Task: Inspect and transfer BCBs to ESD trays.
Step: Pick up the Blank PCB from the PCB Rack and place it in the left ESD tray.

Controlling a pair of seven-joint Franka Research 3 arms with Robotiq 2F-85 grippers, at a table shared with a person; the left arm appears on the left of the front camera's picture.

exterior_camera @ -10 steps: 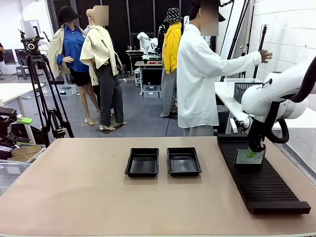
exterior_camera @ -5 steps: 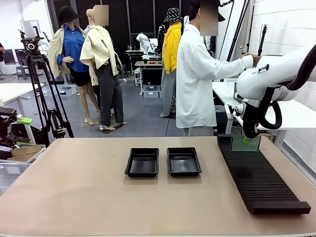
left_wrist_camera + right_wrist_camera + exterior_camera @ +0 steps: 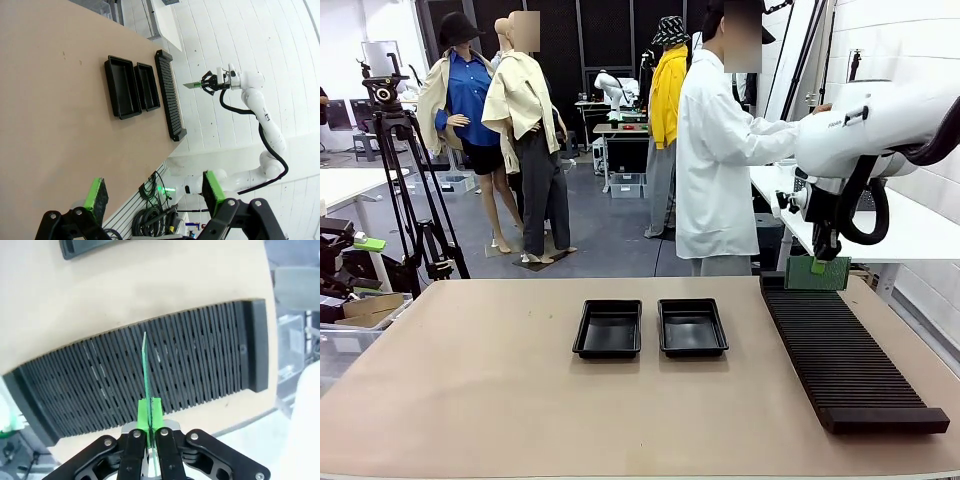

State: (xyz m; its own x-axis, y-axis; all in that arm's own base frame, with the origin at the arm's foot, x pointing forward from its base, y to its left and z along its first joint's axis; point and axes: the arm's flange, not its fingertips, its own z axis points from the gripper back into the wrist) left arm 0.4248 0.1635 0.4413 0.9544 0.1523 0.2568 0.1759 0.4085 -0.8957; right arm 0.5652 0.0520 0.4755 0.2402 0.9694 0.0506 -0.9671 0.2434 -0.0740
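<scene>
While the right gripper [image 3: 818,264] hangs above the far right corner of the tabletop [image 3: 470,380], its green pads are clamped together on the top edge of a BCB [image 3: 817,274]. The thin green board hangs upright beneath the fingers, its flat face turned toward the near edge. In the right wrist view the board [image 3: 145,365] shows edge-on, a narrow green line rising from between the closed pads [image 3: 149,412] over the ribs of the long black slotted rack [image 3: 200,360]. The left wrist view shows board and gripper well clear of the rack, lifted above its far end.

That rack [image 3: 840,360] lies along the right edge of the tabletop, running from the far edge toward the near right corner. Two ESD trays sit side by side around the middle of the tabletop, the left tray [image 3: 608,352] just beside the right tray [image 3: 693,351], both well apart from the rack.

The left gripper [image 3: 155,192] is high above the tabletop, its jaws spread wide apart and holding nothing, one green pad [image 3: 96,194] on either side.

A person in a white coat [image 3: 720,160] stands beyond the far edge, one arm stretched toward the right.
</scene>
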